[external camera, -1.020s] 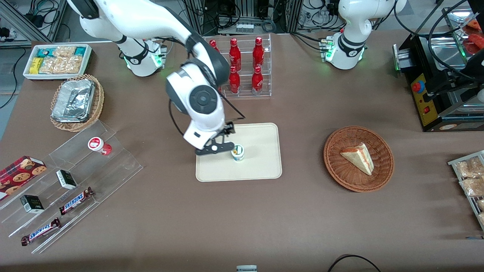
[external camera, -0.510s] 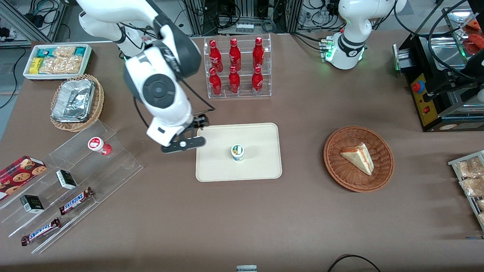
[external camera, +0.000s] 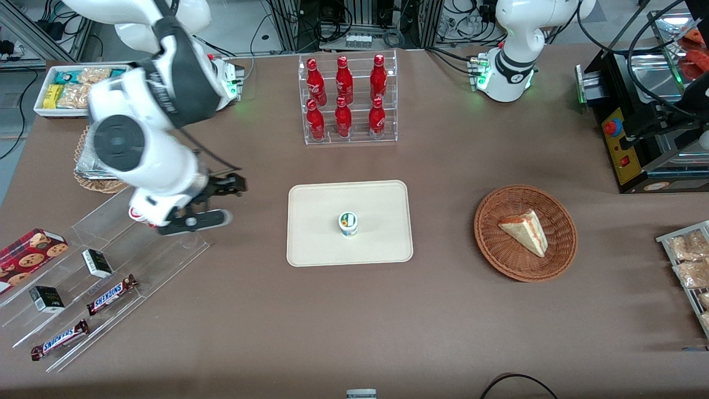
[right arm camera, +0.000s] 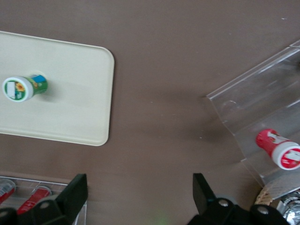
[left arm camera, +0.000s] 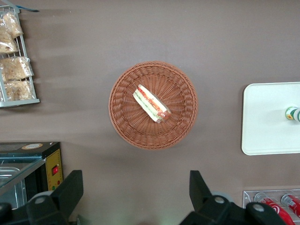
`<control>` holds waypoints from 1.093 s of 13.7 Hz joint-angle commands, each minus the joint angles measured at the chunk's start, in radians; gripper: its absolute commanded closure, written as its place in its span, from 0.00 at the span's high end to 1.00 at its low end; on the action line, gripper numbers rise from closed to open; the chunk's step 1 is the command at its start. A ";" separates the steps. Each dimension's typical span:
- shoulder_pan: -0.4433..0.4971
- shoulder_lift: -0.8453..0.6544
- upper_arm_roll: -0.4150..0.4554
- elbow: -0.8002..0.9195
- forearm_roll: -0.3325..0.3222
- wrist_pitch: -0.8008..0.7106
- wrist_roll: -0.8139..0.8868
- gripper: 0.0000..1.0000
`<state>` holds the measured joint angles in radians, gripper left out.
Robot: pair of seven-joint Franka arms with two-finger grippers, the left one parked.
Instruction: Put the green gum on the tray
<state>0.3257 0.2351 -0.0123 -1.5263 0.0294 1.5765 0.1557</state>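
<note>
- Front view: the green gum (external camera: 348, 224) stands upright on the tray (external camera: 382, 197), near the tray's middle and apart from every rim. I judge that the placing itself is done, and the step in hand is to take the arm away cleanly.
- Front view: the tool (external camera: 207, 202) hangs above the clear stepped stand (external camera: 166, 244) at the working arm's end of the counter (external camera: 354, 321), well apart from the tray. Its two fingers stand apart and nothing is between them.
- Front view: to retreat well, I would keep the tool high. The red-lidded bottle (external camera: 145, 217) stands just beside it on the stand and could be knocked.
- Left wrist view: the tray's rim (left arm camera: 262, 150) and the green gum (left arm camera: 293, 113) show at the picture's edge, and the gum stands on the tray. The wicker basket (left arm camera: 153, 105) with a sandwich (left arm camera: 151, 104) is well apart from it.
- Right wrist view: the green gum (right arm camera: 24, 87) sits on the tray (right arm camera: 79, 112), with bare counter between the tray and the stand (right arm camera: 262, 117).
- Right wrist view: the fingers (right arm camera: 70, 194) are spread wide and hold nothing. The red-lidded bottle (right arm camera: 279, 149) stands upright on the stand, so a low sideways move here is the risk.
</note>
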 commanded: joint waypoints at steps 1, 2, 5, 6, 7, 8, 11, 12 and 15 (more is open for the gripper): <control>-0.095 -0.074 0.012 -0.080 0.004 0.000 -0.105 1.00; -0.134 -0.080 0.012 -0.093 0.004 0.006 -0.129 1.00; -0.209 -0.127 0.012 -0.146 -0.005 0.013 -0.134 1.00; -0.224 -0.155 0.012 -0.166 -0.008 0.010 -0.143 1.00; -0.243 -0.177 0.011 -0.176 -0.008 0.000 -0.172 1.00; -0.260 -0.201 0.011 -0.187 -0.009 -0.004 -0.197 1.00; -0.284 -0.240 0.009 -0.187 -0.011 -0.052 -0.199 1.00; -0.286 -0.252 0.009 -0.187 -0.009 -0.088 -0.193 1.00; -0.304 -0.287 0.006 -0.175 -0.011 -0.145 -0.191 1.00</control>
<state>0.0465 -0.0106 -0.0122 -1.6812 0.0289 1.4574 -0.0319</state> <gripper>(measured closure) 0.000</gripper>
